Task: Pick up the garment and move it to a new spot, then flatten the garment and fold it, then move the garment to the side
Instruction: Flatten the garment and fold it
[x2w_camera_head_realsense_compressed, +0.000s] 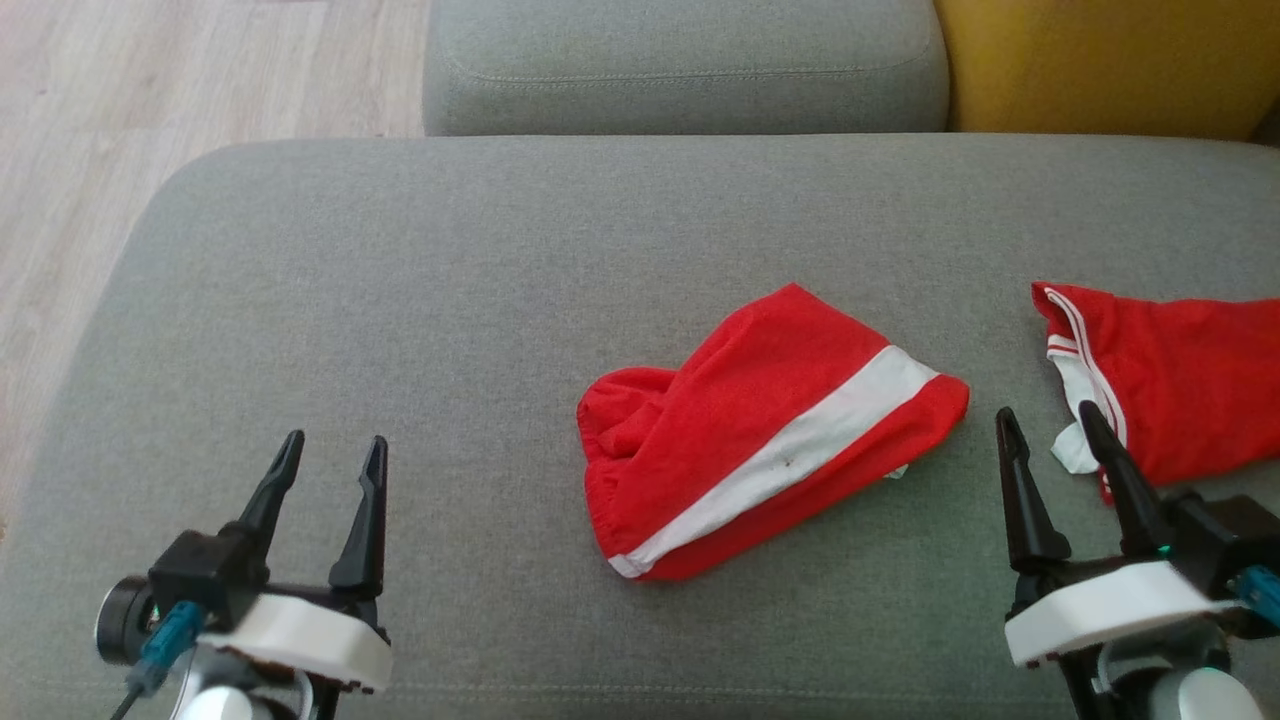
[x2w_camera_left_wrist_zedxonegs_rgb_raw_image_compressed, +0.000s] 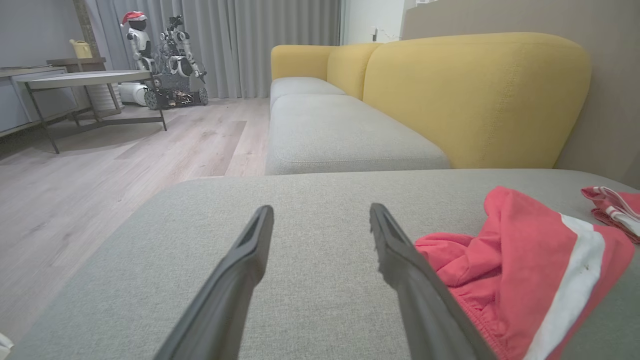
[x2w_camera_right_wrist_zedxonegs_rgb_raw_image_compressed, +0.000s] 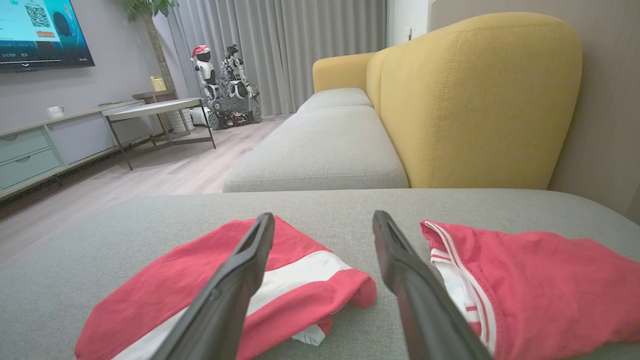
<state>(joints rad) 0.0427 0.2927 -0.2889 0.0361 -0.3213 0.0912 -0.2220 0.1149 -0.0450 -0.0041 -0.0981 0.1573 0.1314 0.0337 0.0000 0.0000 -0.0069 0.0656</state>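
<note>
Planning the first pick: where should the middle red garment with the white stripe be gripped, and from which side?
Probably the garment at its bunched left end, from the left with the left gripper: gathers there stand off the cushion, while the striped end lies flatter.

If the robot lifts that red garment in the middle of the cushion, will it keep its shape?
Probably not: the red garment lies in soft crumpled folds, so it should droop from wherever it is pinched. It looks thin, so likely light. Pushed, it would probably bunch on the grey cushion rather than slide.
</note>
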